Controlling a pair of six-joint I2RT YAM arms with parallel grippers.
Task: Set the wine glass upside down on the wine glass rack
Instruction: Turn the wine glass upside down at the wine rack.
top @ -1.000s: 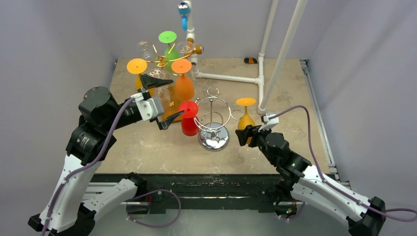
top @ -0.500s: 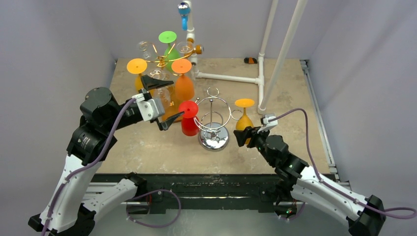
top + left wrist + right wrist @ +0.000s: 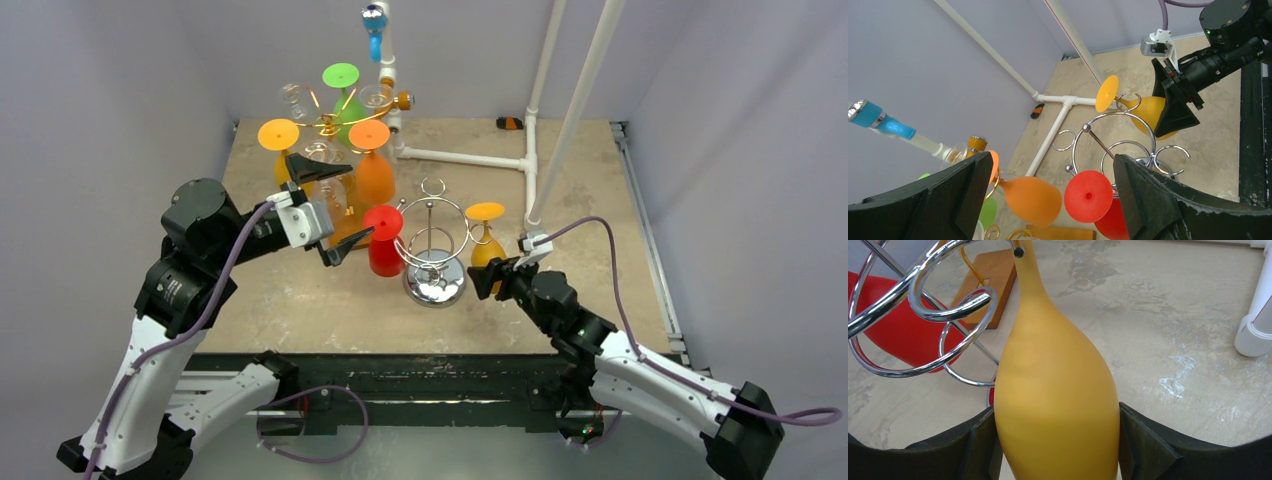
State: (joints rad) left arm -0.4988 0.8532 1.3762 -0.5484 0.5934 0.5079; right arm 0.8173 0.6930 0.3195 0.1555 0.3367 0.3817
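- Your right hand (image 3: 492,272) is closed partway around the yellow wine glass (image 3: 487,248) — one finger (image 3: 1143,440) on each side of the bowl, both pressed against it.
- The glass is upside down in that grip, its flat foot on top and its bowl below, just to the right of the chrome rack (image 3: 433,262).
- In the right wrist view, the stem runs up past one of the rack's wire loops; you cannot tell whether it sits inside the loop or only beside it.
- Your left hand (image 3: 361,199) is spread fully open and holds nothing — it hangs above the counter (image 3: 560,200), left of the rack.
- A red glass (image 3: 383,240) hangs upside down from the rack's left side.
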